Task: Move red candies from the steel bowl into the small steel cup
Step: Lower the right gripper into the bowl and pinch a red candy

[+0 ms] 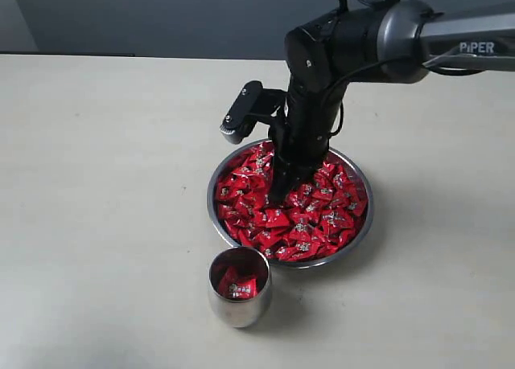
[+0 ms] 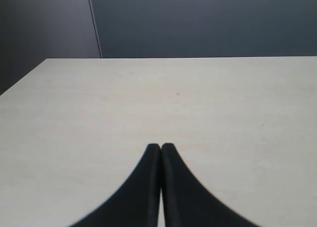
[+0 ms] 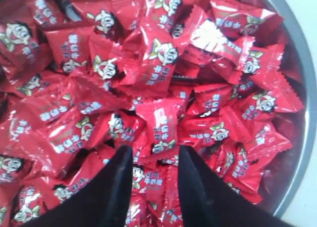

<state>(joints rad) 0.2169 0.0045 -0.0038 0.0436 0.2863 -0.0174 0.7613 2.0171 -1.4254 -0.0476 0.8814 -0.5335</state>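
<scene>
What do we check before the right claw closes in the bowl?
1. Right claw open: ok, jaws apart.
2. Candy in the gap: ok, a red candy lies between the tips.
3. Single candy only: cannot tell, neighbours are packed tight.
4. Claw inside the bowl rim: ok.
5. Cup upright with room: ok, candies sit below its rim.
6. Left claw out of the way: ok, shut over bare table.

Likely a robotics lab or test room: a black robot arm (image 1: 354,39) lettered PIPER reaches over a plain, pale table (image 1: 96,184). Behind it are flat dark grey wall panels (image 1: 161,15), and the left wrist view shows them meeting at 1 vertical seam (image 2: 94,24).
</scene>
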